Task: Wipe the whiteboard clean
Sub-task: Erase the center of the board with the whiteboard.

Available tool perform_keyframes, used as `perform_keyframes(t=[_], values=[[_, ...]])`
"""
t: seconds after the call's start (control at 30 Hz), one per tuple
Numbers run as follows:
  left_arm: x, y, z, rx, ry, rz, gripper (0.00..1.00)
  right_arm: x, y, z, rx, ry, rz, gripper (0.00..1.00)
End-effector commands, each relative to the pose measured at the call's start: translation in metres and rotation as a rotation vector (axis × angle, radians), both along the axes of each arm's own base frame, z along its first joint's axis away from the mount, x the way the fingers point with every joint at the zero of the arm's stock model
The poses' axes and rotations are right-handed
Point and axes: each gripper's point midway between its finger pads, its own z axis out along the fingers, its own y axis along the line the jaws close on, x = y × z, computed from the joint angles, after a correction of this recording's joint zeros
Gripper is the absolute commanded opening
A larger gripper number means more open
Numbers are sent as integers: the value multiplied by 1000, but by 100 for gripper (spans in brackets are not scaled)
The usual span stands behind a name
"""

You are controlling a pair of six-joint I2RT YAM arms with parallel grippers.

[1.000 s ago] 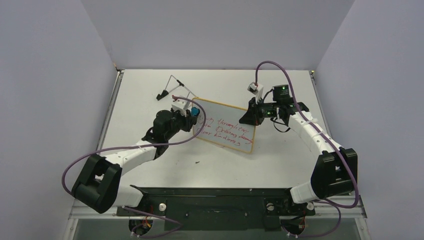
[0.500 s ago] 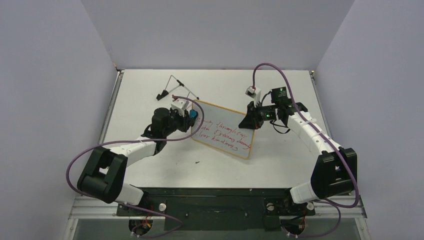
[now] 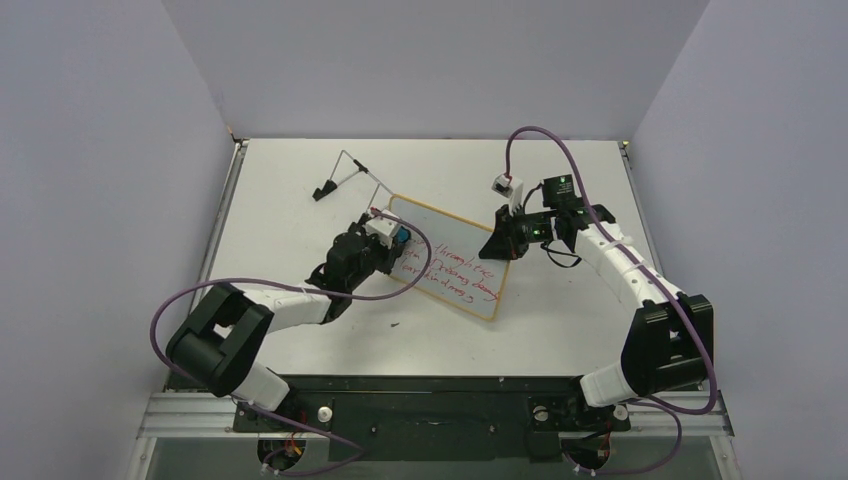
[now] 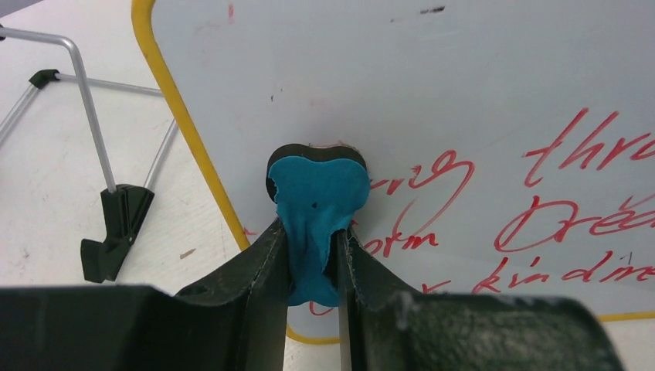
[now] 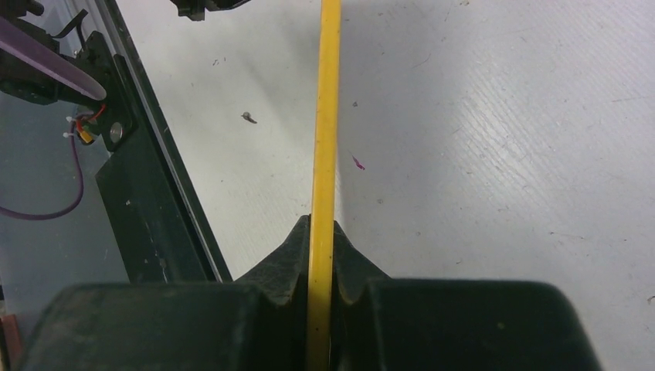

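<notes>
Item: the whiteboard (image 3: 452, 262), yellow-rimmed. We find it at mid-table between the two arms, with red handwriting across its lower part and the upper part blank. Item: the right gripper (image 5: 320, 228), pressed onto the board's right-hand rim, which that wrist sees edge-on. Item: the left gripper (image 4: 309, 243), pinching a blue eraser (image 4: 318, 193) whose face sits against the board near its left edge, beside the first red words. Item: a wire stand (image 4: 120, 220) with black feet, on the table (image 3: 280, 200) just beyond the board's far-left corner.

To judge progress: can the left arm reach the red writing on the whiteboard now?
Probably yes: the left gripper holds the blue eraser on the whiteboard, beside the red writing, nothing between.
</notes>
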Motion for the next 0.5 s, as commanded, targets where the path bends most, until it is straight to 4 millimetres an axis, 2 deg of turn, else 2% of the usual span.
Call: perform_keyframes(t=[0.0, 0.07, 0.13, 0.27, 0.47], values=[[2, 23, -5, -9, -37, 131, 0, -8, 1, -12, -43, 1, 42, 0], [13, 47, 0, -37, -44, 227, 0, -8, 2, -12, -42, 3, 43, 0], [20, 57, 4, -76, -38, 259, 0, -8, 2, -12, -42, 2, 43, 0], [23, 50, 2, -75, 8, 235, 0, -8, 1, -12, -45, -2, 42, 0], [4, 19, 3, -110, -6, 101, 0, -8, 2, -15, -48, 4, 45, 0]])
